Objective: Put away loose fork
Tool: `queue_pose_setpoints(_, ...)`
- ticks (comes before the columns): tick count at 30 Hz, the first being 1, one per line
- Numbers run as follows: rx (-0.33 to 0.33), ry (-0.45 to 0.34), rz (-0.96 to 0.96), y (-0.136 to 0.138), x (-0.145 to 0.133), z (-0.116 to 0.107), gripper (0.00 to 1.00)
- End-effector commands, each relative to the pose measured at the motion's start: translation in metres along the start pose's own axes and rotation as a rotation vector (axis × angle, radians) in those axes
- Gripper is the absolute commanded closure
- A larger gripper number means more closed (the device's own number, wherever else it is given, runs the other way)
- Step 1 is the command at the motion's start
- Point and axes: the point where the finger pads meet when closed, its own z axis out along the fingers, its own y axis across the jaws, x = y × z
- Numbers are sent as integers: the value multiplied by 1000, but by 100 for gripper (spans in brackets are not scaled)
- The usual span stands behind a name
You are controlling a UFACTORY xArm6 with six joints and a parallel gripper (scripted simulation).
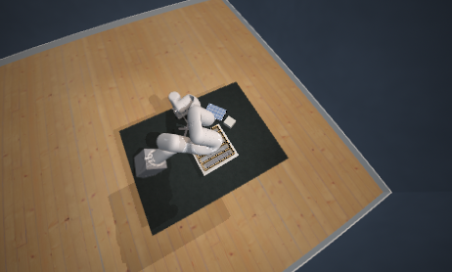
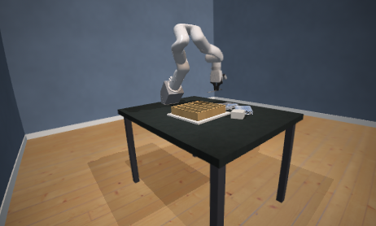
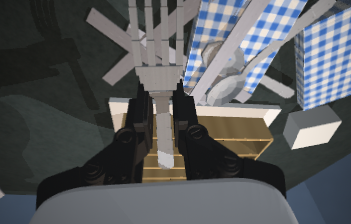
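The pincer (image 3: 162, 107) is closed on the loose fork (image 3: 158, 75), gripping it at the neck just below the tines; the handle runs back between the two black fingers toward the camera, and the tines point away. In the exterior view the pincer (image 2: 216, 86) hangs in the air above the table (image 2: 215, 142), beyond the far edge of the tray (image 2: 198, 111) — the fork is lifted off the surface and touches nothing else.

In the wrist view the wooden tray (image 3: 236, 131) shows behind the fork's handle, its white rim and pale compartments visible on either side of the fingers. Which slot holds the other forks cannot be told from these pictures.

Beyond the tray, a blue-and-white checked cloth (image 3: 326, 60) lies on the dark table, with several grey utensils crossing it — spoons (image 3: 226, 87) among them. More flat grey cutlery (image 3: 113, 37) lies on the table under the fork's tines. A small white block (image 3: 310, 129) sits just beside the tray's corner, near the cloth.

The arm's grey base (image 1: 142, 167) stands at the table edge, apart from the tray.
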Motion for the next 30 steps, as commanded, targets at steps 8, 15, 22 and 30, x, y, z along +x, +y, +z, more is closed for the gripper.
queue_pose_setpoints(8, -2, -1, 2, 1, 0, -16, 97)
queue_pose_setpoints(15, -2, -1, 2, 1, 0, -17, 97)
queue_pose_setpoints(22, -2, -1, 2, 1, 0, -17, 97)
queue_pose_setpoints(30, -2, -1, 2, 1, 0, -16, 97)
